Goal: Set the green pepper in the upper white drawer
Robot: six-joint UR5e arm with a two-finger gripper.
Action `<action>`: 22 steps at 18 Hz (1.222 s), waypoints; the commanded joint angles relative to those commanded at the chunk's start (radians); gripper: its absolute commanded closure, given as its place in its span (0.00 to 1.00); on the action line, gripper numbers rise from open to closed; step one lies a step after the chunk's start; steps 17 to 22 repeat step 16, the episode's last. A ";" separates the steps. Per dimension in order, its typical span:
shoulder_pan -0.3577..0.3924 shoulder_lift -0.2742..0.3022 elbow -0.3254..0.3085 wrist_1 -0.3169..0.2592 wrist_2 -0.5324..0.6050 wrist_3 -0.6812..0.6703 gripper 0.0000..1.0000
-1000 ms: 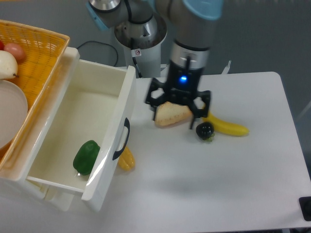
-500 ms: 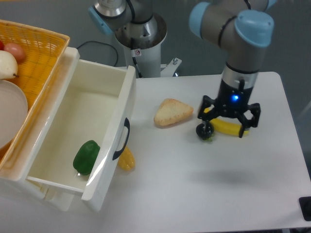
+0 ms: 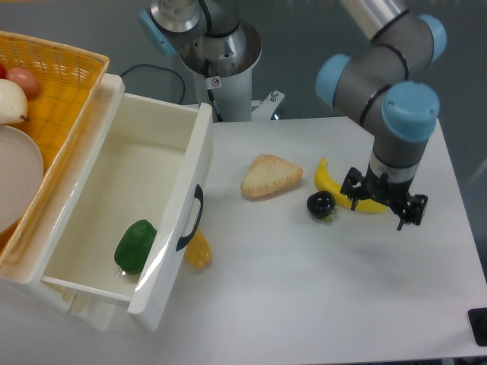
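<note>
Between the earlier frames and this one your arm swung from over the bread wedge (image 3: 271, 176) across to the 3 o'clock side of the table (image 3: 319, 296), and the gripper (image 3: 383, 202) ended up hanging above the right end of the banana (image 3: 346, 194), with the black round fruit (image 3: 320, 204) just beside it at its 9 o'clock. Its fingers were spread wide and held nothing; you could see both black tips apart with only the banana and tabletop beneath. The green pepper (image 3: 135, 246) lay inside the upper white drawer (image 3: 173, 182), toward the 5 o'clock corner near the front panel and its black handle (image 3: 190, 218), so by my reading the placing was already done. The risk from here was mostly of your own making. If you had lowered the arm where it stood, the open fingers would likely have clipped the banana or nudged the black fruit, and that round thing would probably have rolled. If you had swept back toward 9 o'clock low over the table, you could have knocked the bread wedge or struck the drawer's protruding front, jolting the pepper. The small yellow-orange item (image 3: 198, 249) sat tucked against the drawer front at 6 o'clock of the handle, and it might have jammed things if the drawer were pushed shut carelessly.
</note>
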 joint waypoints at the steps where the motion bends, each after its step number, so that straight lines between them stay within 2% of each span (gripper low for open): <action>1: -0.011 -0.014 0.011 -0.002 0.018 0.022 0.00; 6: -0.020 -0.071 0.037 0.000 0.032 0.037 0.00; 10: -0.020 -0.078 0.041 0.000 0.032 0.085 0.00; 22: -0.018 -0.092 0.045 0.009 0.025 0.085 0.00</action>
